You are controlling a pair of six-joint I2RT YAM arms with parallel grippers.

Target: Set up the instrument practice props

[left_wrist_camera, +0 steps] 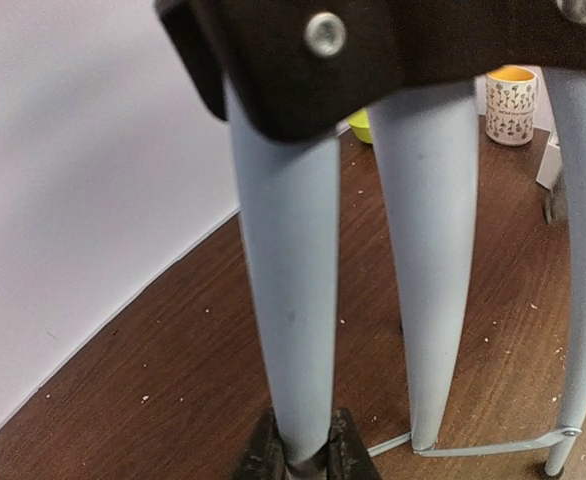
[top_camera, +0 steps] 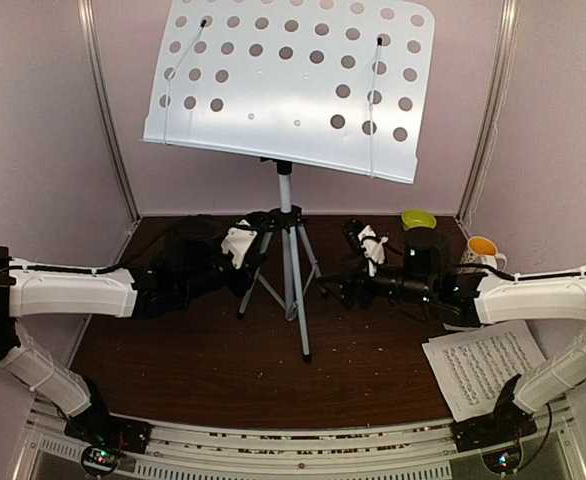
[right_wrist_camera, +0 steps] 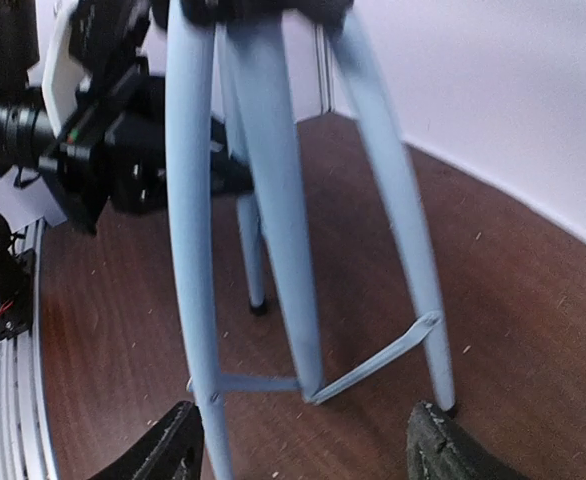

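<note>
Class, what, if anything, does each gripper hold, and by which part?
The left gripper grips the music stand by one tripod leg. The right gripper is open and holds nothing.

Three cameras: one high behind the arms, two low at the tripod.
The overhead camera looks down and forward across the table [top_camera: 373, 380] to its far edge and takes in all but the top edge of the music stand [top_camera: 273, 105]. The left wrist camera sits hard against the stand's legs [left_wrist_camera: 288, 300], facing the far right corner where the mug [left_wrist_camera: 511, 105] stands. The right wrist camera looks leftward through those same legs from slightly further off.
</note>
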